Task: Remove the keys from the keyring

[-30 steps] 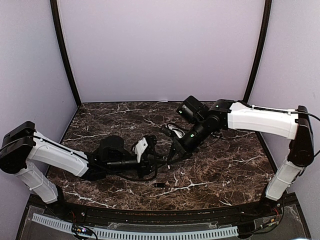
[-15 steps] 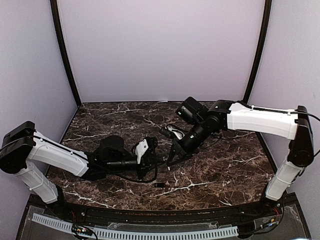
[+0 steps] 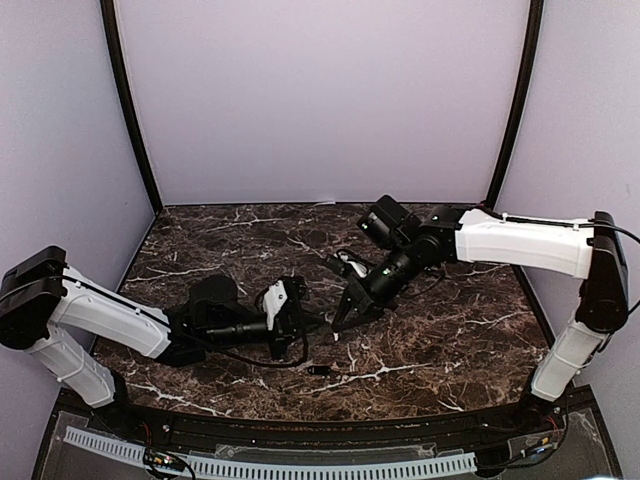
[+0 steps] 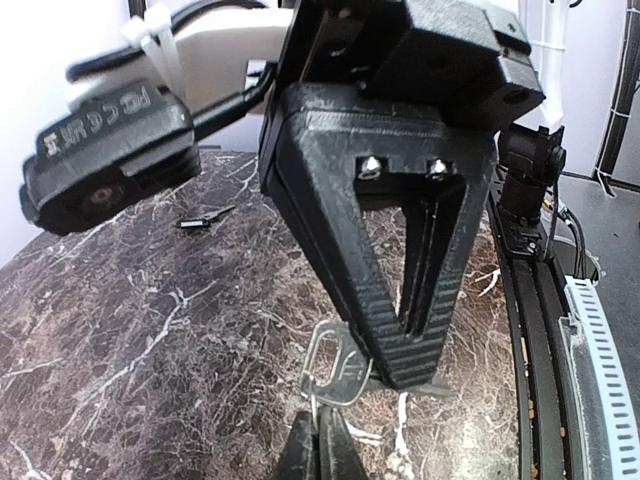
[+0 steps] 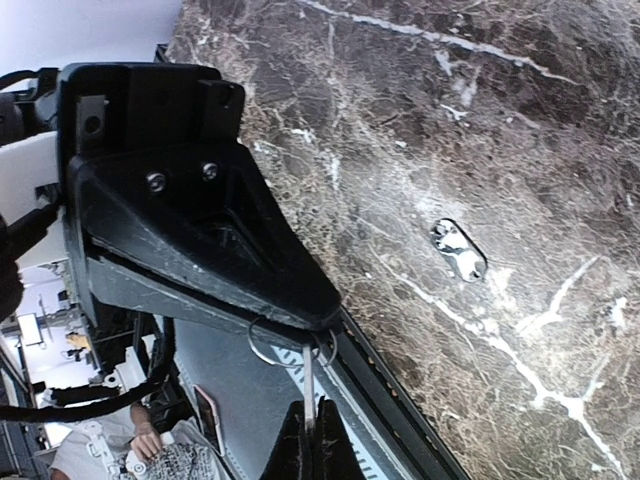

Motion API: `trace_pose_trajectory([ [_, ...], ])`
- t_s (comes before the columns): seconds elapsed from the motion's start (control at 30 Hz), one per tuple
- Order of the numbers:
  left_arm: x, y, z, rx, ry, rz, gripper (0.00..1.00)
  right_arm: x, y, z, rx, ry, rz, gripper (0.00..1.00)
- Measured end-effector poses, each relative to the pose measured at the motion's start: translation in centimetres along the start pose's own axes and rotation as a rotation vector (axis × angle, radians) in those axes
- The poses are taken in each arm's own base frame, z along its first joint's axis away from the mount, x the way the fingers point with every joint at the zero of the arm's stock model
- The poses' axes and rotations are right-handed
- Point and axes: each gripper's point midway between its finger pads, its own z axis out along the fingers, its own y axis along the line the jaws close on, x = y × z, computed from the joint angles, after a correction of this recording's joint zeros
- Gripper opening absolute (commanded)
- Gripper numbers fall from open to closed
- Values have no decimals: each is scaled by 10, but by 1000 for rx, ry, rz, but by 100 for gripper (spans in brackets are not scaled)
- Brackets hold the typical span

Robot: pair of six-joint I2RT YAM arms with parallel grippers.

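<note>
- We judge the task to be partly done: one loose key (image 3: 320,370) already lies alone on the bench (image 3: 450,340), free of any ring.
- In the top view this loose key is at about 6 o'clock from the place where the two pincers meet. It is near them but not touching them.
- What is left is the keyring (image 5: 270,360) itself, which hangs in the air between the two arms and does not rest on the bench.
- At least one hanging key (image 4: 338,370) is on it, a silvery piece with a dark part. We cannot tell if more keys are behind it.
- The left pincer (image 4: 320,448) is pressed together. Its tips pinch a thin piece of metal of the keyring, and the hanging key stands just above them, at 12 o'clock in the left wrist view.
- The right pincer (image 5: 310,450) is also pressed together, on a thin silvery strip that goes up to the ring wire at 12 o'clock in its own view. We cannot tell if this strip is the edge of a key or of the ring.
- In the top view the keyring is between the tips, with the left pincer at about 9 o'clock of it and the right pincer at about 3 o'clock.
- In our judgement the hanging key must be slid along the wire and off its open end, so the work is about half done.
</note>
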Motion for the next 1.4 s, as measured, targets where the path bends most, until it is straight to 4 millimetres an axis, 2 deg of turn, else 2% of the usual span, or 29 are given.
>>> trace_pose_trajectory([
  [0.43,-9,3,-11,-35,-66,16,0,-3,14,1,-114,0,-6,0],
  [0.7,-12,0,-20,-32,-117,-4,0,2,25,7,-211,22,-19,0],
  [1.03,-44,0,-30,-34,-258,9,0,-7,63,-5,-345,-16,-63,0],
  [1.4,-85,2,-42,-52,-424,34,0,-19,89,-23,-440,-120,-95,0],
])
